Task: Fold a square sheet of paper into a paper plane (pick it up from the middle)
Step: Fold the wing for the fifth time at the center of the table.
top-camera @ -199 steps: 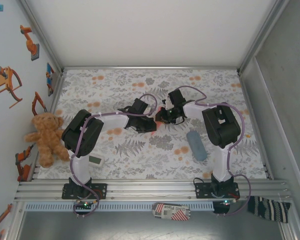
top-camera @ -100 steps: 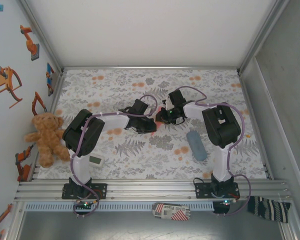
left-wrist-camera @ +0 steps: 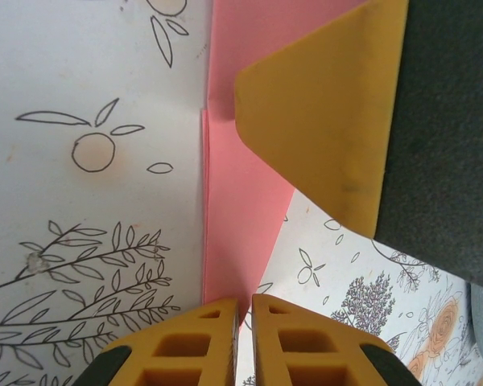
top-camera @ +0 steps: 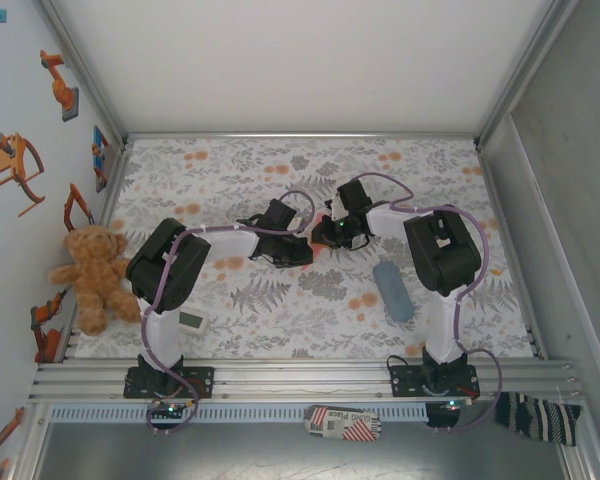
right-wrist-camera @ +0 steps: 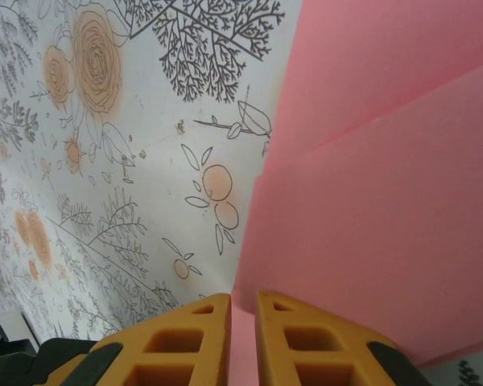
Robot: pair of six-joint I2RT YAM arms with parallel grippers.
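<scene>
At the square sheet of paper [left-wrist-camera: 229,201], left hand [left-wrist-camera: 243,301], right hand [right-wrist-camera: 243,297] — both slightly open

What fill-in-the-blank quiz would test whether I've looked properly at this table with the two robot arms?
1. The left gripper and the right gripper are each slightly open at the folded sheet of paper, whose colour is ____.
2. The brown soft toy beside the left arm is a teddy ____.
3. The grey-blue pouch lies on the flowered tablecloth next to the ____ arm.

Missing words: pink; bear; right.
</scene>
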